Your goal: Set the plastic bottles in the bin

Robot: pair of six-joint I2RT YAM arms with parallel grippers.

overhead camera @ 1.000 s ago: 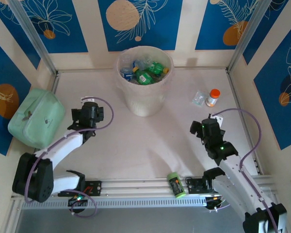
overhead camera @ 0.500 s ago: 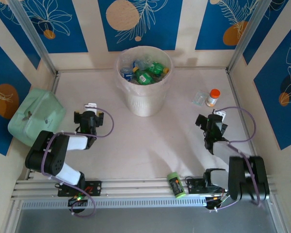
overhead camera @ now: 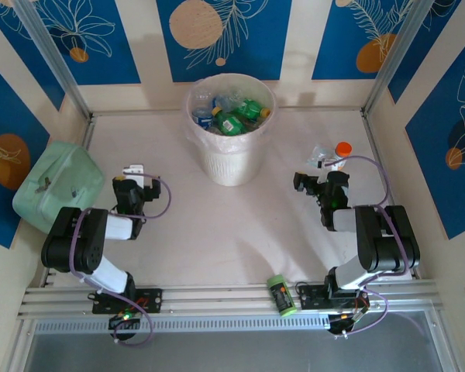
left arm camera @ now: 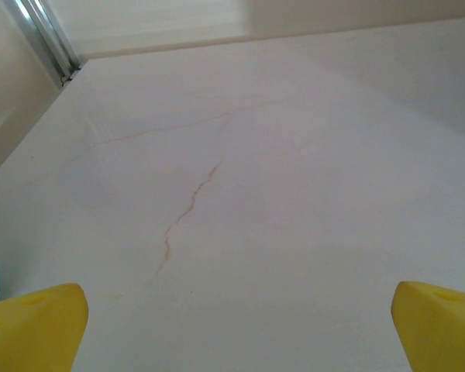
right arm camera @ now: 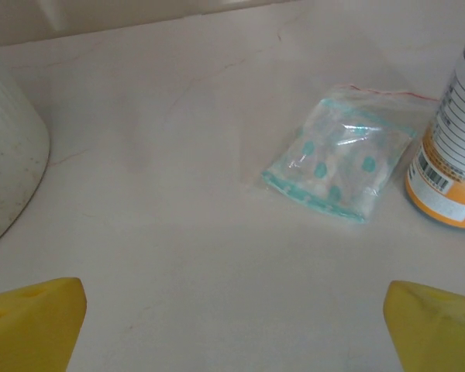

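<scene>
The bin point(overhead camera: 231, 155), a round white perforated wastebasket with a thin liner, stands at the back middle of the table. Several plastic bottles point(overhead camera: 232, 116), green and clear with blue labels, lie piled inside it. My left gripper point(overhead camera: 132, 183) rests low over the table left of the bin, beside the mint case. In its wrist view it point(left arm camera: 236, 337) is open, the yellow fingertips point(left arm camera: 35, 325) wide apart over bare table. My right gripper point(overhead camera: 318, 183) sits right of the bin, also open point(right arm camera: 232, 329) and empty. The bin's wall point(right arm camera: 8, 170) shows at that view's left edge.
A mint-green boxy case point(overhead camera: 58, 186) lies against the left wall. An orange-capped container point(overhead camera: 341, 155) point(right arm camera: 449, 155) and a clear pouch with teal dots point(overhead camera: 319, 157) point(right arm camera: 337, 159) sit just ahead of the right gripper. A lime-green canister point(overhead camera: 280, 294) lies on the front rail.
Both arms have come down toward the table. The left gripper shifted slightly left; the right gripper moved forward and left toward the pouch and orange-capped container.
</scene>
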